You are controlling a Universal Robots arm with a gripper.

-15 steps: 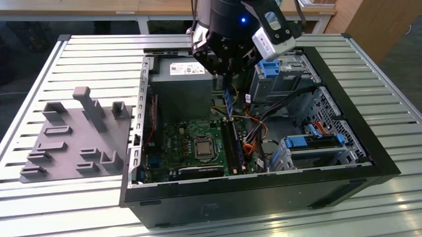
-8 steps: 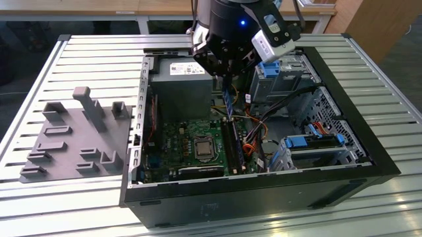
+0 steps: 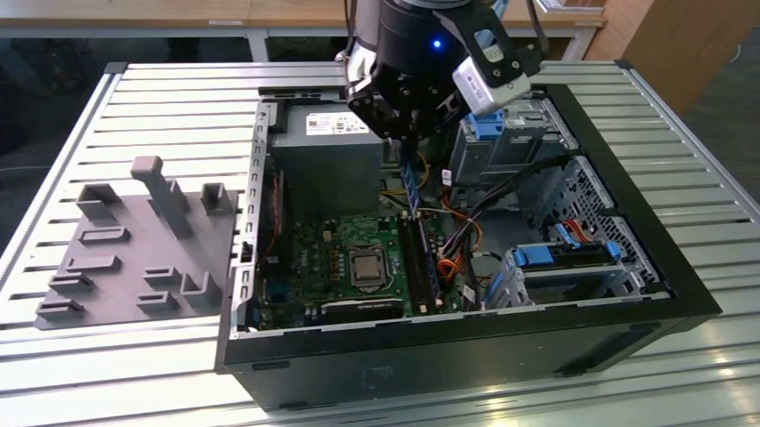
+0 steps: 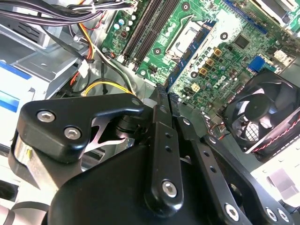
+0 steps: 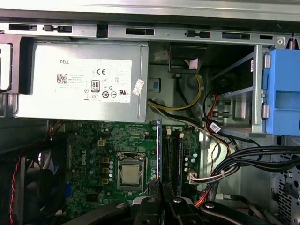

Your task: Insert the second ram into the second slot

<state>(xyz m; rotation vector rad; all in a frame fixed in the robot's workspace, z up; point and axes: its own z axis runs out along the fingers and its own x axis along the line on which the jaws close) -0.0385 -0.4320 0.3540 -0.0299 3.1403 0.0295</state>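
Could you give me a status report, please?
Gripper shut on the second ram. Ram end-down at one end of the memory slots. Cables alongside, none across the slots.

Workshop-like lab: open PC case [image 3: 475,360] on slatted metal bench [image 3: 178,98].

Black end effector [image 4: 166,101], silver screws [image 4: 169,188]

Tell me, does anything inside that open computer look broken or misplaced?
Nothing stands out. The thin blue circuit-board stick is held straight in the black gripper, end-down at one end of the long black slots on the green motherboard.
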